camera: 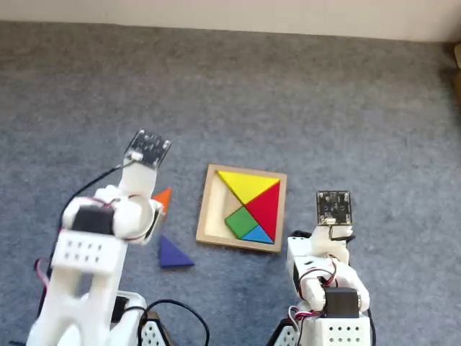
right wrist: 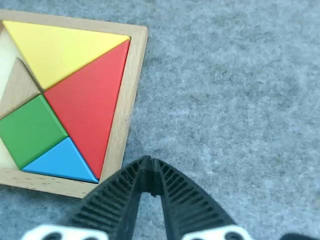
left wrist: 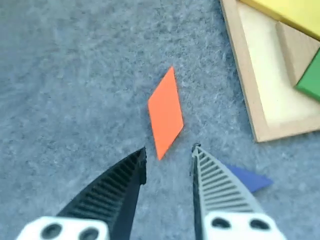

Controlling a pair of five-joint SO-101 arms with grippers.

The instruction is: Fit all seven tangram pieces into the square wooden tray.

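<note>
The square wooden tray (camera: 202,205) sits mid-worktop, holding yellow (camera: 247,184), red (camera: 268,205), green (camera: 240,220) and light-blue (camera: 257,233) pieces. Outside it, toward the worktop's left edge, lie an orange parallelogram (left wrist: 166,113) and a dark-blue triangle (camera: 173,254). The left fingers (left wrist: 134,167) are spread wide just above the parallelogram. The right fingers (right wrist: 150,170) are pressed together, empty, beside the tray.

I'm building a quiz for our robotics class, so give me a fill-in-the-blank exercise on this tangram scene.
1. The parallelogram in front of the left gripper is ____.
2. The right gripper has its fingers ____.
3. Inside the tray, the square is ____.
Missing words: orange; shut; green.
</note>
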